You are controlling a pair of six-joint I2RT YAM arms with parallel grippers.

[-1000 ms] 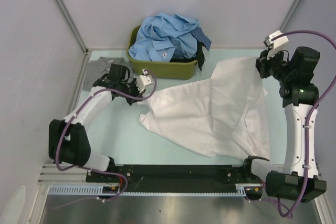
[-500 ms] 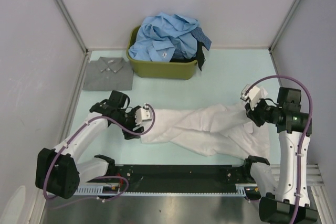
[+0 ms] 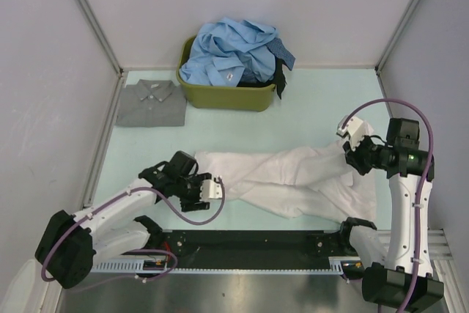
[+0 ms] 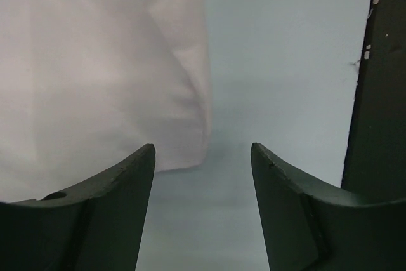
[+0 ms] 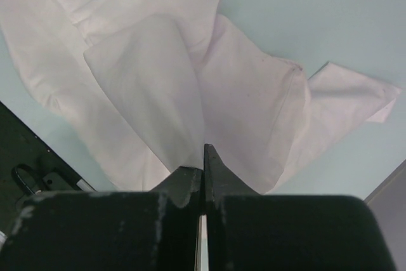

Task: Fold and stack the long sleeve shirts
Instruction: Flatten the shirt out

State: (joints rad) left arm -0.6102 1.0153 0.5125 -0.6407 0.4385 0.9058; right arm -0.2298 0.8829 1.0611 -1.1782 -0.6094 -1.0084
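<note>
Crumpled thin white cloth shirt (image 3: 293, 181), long axis left-right; right end pinched by right gripper (image 5: 204, 149), left gripper (image 4: 203, 150) spread apart at left end.

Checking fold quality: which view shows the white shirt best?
Top external: nearly all of the white shirt shows, lying bunched across the table. Left wrist catches only one edge of it, beyond open jaws. Right wrist shows a rumpled stretch running up into shut jaws.
</note>
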